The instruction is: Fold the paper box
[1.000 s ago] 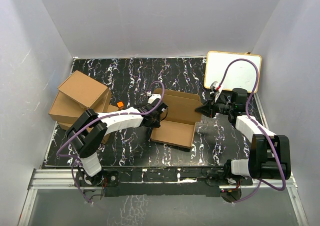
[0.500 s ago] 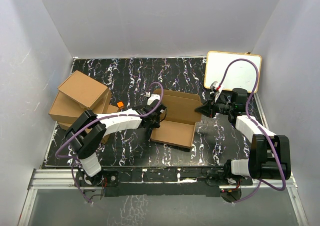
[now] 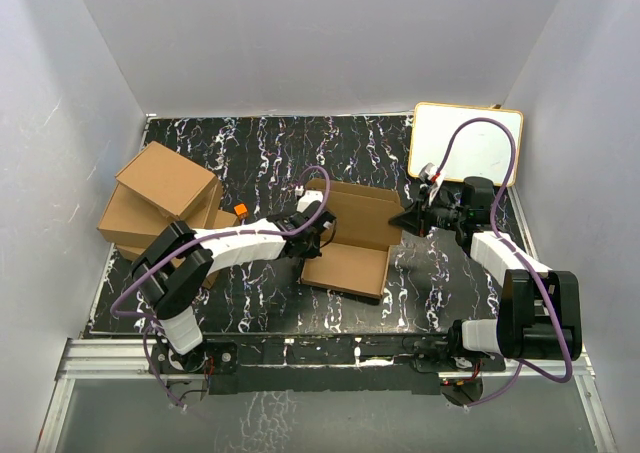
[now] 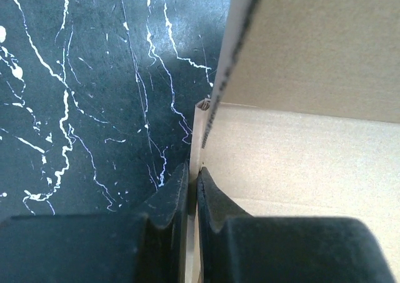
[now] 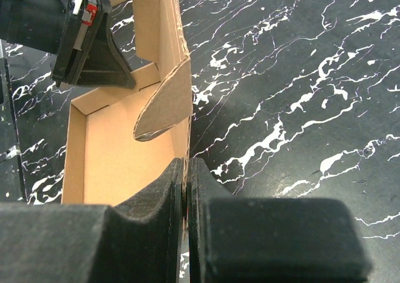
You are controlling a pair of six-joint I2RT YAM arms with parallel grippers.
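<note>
The left gripper (image 4: 193, 178) is pinched nearly shut, its 2 dark fingers (image 4: 167, 198) clamping the thin left side wall of the paper box (image 3: 349, 245), with the cardboard edge running straight up out of the slit between them. Just past the fingertips a tall panel (image 4: 312, 45) of the box stands upright, and the box's floor spreads away to the right of the clamped wall. To the left of that wall lies the black, white-veined surface (image 4: 94, 108).

The right gripper (image 5: 185, 168) is closed as far as the cardboard lets it – its fingers grip the right edge of the box's raised panel from the opposite end. Ahead of it a small tuck flap (image 5: 166, 103) curls inward over the tray floor, and beyond that the left gripper's black head shows at the far wall of the tray.

From above, the box sits near the middle of the surface, a little toward the near edge, its tray open and its rear panel raised. The 2 arms reach in from either side, the left gripper (image 3: 313, 233) at the box's left end and the right gripper (image 3: 409, 218) at its right end.

A pile of ready-made brown boxes (image 3: 160, 199) sits by the left edge, with a small orange item (image 3: 241, 211) between the pile and the left arm. A white board with a yellow rim (image 3: 466, 143) lies at the far right corner – well apart from the box. Purple cables (image 3: 470, 125) loop over both arms.
</note>
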